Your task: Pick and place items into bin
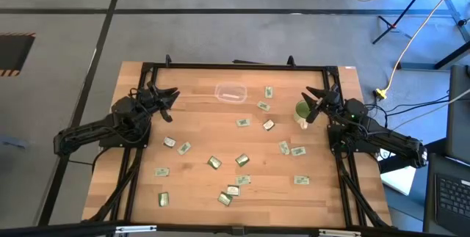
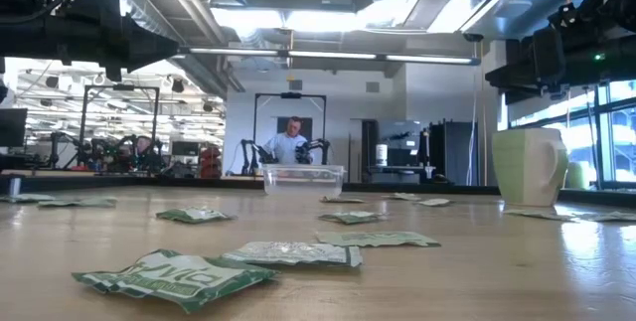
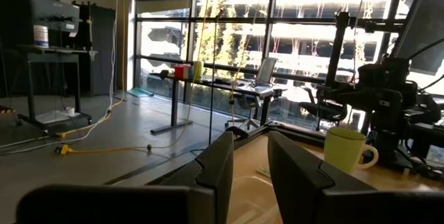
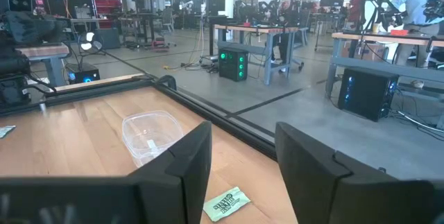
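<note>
Several small pale green and white packets [image 1: 241, 161] lie flat, scattered over the wooden table, mostly on its middle and near half; the low view shows them close up [image 2: 179, 277]. The clear shallow bin [image 1: 230, 92] stands near the far edge, also seen in the low view [image 2: 303, 179] and the right wrist view [image 4: 151, 134]. My left gripper [image 1: 173, 96] hovers open at the far left, left of the bin. My right gripper [image 1: 311, 101] hovers open at the far right, above the table beside a green cup. One packet [image 4: 225, 203] lies just ahead of its fingers.
A green cup with a handle [image 1: 302, 111] stands at the far right, close under my right gripper, tall in the low view [image 2: 527, 165]. A black frame [image 1: 235, 66] runs along the table's far edge. A person stands in the room beyond the table [image 2: 290, 142].
</note>
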`<act>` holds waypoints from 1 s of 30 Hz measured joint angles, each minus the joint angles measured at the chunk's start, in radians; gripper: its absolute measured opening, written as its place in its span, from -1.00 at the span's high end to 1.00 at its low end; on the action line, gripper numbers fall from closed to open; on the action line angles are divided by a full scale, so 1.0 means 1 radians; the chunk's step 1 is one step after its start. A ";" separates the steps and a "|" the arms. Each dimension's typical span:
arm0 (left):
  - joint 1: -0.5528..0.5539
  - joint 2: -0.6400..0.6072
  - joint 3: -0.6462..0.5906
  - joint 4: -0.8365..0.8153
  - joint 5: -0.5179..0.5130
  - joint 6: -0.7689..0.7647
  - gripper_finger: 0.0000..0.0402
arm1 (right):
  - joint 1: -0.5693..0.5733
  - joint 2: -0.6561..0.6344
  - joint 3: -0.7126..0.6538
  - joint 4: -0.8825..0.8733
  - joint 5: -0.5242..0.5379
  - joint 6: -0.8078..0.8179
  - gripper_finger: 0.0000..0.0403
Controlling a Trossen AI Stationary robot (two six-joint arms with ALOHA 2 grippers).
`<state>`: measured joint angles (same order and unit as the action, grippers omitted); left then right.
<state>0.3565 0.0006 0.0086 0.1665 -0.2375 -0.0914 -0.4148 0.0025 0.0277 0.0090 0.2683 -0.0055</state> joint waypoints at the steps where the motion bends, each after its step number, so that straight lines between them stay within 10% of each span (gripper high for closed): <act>1: 0.000 0.000 0.000 0.000 0.000 0.000 0.57 | 0.000 0.000 0.000 0.000 0.000 0.000 0.19; 30: 0.000 0.000 0.000 0.000 0.000 0.000 0.57 | 0.000 0.000 0.001 0.065 -0.006 0.005 0.19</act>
<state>0.3561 0.0006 0.0082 0.1665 -0.2378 -0.0914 -0.4147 0.0025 0.0285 0.0739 0.2620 -0.0010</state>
